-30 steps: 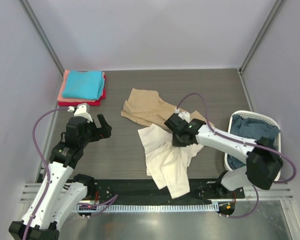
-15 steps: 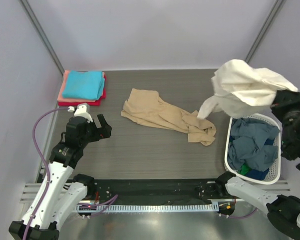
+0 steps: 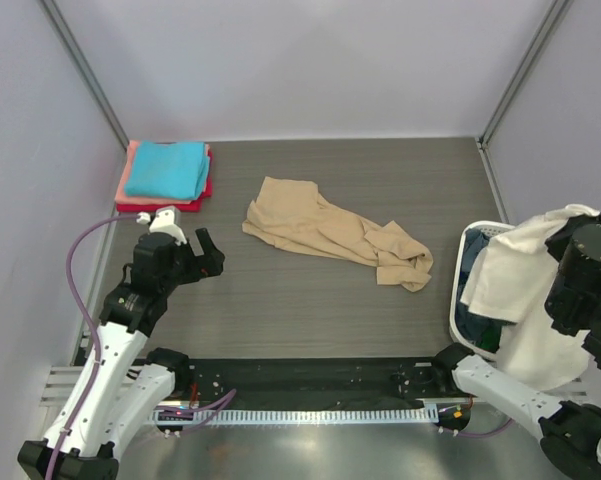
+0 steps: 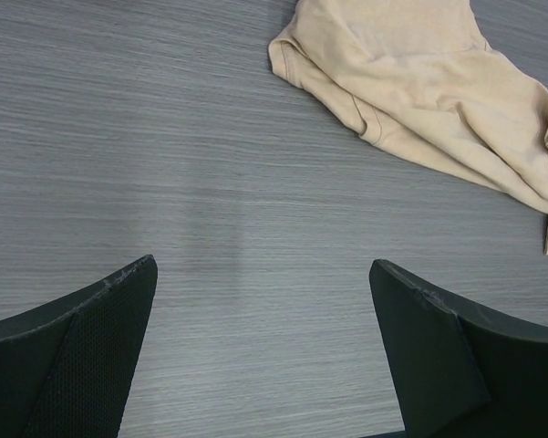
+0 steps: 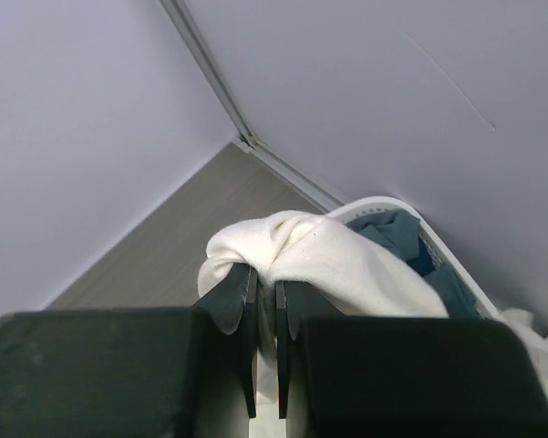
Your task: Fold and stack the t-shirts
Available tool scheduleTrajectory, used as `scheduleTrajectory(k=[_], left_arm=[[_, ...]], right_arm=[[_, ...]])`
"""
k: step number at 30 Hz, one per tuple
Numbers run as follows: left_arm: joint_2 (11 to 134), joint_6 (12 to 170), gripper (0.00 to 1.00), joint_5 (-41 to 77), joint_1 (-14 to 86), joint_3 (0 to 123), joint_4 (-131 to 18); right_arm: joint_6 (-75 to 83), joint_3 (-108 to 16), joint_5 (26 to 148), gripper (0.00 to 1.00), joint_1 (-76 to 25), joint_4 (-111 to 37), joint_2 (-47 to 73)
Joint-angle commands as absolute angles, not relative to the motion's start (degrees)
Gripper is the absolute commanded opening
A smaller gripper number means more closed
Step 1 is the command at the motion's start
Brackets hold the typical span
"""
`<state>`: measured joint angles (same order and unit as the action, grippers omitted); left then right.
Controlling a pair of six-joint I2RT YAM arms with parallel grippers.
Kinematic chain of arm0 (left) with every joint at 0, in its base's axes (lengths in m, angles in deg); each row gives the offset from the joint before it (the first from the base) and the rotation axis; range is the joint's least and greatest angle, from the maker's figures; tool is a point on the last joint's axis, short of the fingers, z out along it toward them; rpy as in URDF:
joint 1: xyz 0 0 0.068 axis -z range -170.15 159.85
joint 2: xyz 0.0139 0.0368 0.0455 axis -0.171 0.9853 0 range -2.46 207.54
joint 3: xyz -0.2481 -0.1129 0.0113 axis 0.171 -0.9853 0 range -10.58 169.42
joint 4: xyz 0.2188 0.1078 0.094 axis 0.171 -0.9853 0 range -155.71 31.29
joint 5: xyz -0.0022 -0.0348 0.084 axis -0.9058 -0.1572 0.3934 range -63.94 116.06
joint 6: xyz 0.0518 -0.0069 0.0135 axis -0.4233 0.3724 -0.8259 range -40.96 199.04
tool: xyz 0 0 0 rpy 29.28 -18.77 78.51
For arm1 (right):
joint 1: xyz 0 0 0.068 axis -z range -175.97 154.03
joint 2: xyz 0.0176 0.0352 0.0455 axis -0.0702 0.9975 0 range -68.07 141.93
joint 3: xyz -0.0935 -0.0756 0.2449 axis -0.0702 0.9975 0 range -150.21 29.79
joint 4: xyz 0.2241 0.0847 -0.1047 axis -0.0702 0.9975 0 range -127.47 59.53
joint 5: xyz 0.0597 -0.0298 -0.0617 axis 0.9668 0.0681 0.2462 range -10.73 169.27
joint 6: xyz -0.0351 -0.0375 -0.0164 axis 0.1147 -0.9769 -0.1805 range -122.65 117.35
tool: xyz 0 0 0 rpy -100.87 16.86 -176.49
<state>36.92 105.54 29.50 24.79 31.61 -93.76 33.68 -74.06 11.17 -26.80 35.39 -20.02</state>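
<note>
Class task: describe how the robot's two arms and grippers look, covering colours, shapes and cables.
Both arms have white links and black joint housings: left arm, right arm. A purple cable loops along the left arm. The left gripper and right gripper have black wedge-shaped fingers. No markings are readable.

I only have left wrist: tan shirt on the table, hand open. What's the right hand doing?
Observer: The right hand is shut on a cream-white t-shirt, held up clear of the table beside the white basket.
Operator: Anything stacked?
Observer: Yes, at the far left corner: a folded turquoise t-shirt on top, a salmon-pink t-shirt and a red t-shirt beneath.
Operator: Basket contents?
Observer: Blue-grey clothes.
</note>
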Motion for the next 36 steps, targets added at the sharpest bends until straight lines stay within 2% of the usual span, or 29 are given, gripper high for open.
scheduleTrajectory(k=[1, 5, 8, 14, 16, 19, 20, 21, 27, 31, 33, 36], left_arm=[[37.1, 104.7, 1.0, 28.5, 24.9, 34.1, -93.3], [37.4, 104.8, 1.0, 28.3, 24.9, 34.1, -93.3], [37.5, 104.7, 1.0, 28.0, 24.8, 34.1, -93.3], [37.8, 104.6, 1.0, 27.1, 24.9, 34.2, -93.3], [37.7, 104.6, 1.0, 26.9, 24.8, 34.2, -93.3], [37.6, 104.4, 1.0, 26.7, 24.9, 34.2, -93.3], [37.4, 104.4, 1.0, 26.7, 24.9, 34.2, -93.3], [37.4, 104.4, 1.0, 26.8, 24.8, 34.2, -93.3], [36.5, 104.5, 1.0, 27.1, 24.9, 34.0, -93.0], [36.9, 104.3, 1.0, 26.4, 24.9, 34.1, -93.0], [37.2, 104.2, 1.0, 26.3, 24.9, 34.1, -93.1], [37.2, 104.3, 1.0, 26.3, 24.9, 34.1, -92.9]], right_arm=[[37.2, -66.8, 7.0, 0.01, -28.3, 34.3, -22.1], [40.7, -55.1, 5.2, 0.01, -29.5, 34.4, -21.8], [43.7, -52.0, 3.1, 0.01, -29.5, 34.5, -21.2], [39.2, -59.9, -2.7, 0.01, -29.3, 34.4, -13.5], [32.2, -62.3, -3.3, 0.01, -27.3, 31.6, -10.6], [13.0, -63.0, 12.9, 0.01, -19.6, 19.3, -6.0], [12.1, -64.0, 27.6, 0.01, -10.9, 19.2, -3.2], [11.2, -64.5, 34.3, 0.01, -6.8, 19.3, -1.6], [18.0, -64.1, 60.5, 0.01, 18.7, 16.9, 0.4], [24.2, -64.1, 73.7, 0.01, 33.3, 15.5, 1.7], [27.3, -61.9, 73.5, 0.01, 37.8, 15.0, -0.2], [29.4, -57.8, 67.9, 0.01, 38.0, 14.0, -4.3]])
